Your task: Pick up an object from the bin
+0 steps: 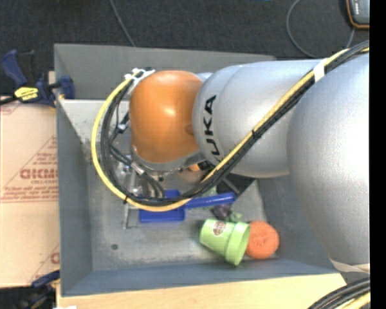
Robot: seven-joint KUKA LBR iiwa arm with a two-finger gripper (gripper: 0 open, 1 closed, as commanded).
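Observation:
My gripper [128, 215] reaches down under the arm's wrist to the bin floor in the left middle of the bin. Right beside it lies a blue flat tool [170, 211] with a long handle pointing right; its left end is next to the gripper, and part of it is hidden under the wrist. A light green plastic cup [224, 239] lies on its side near the front wall, to the right of the gripper. An orange ball [264, 240] rests against the cup's right side.
The arm and its orange wrist cover hide the middle and right of the bin. Yellow and black cables loop round the wrist. Bare floor shows at the bin's front left corner.

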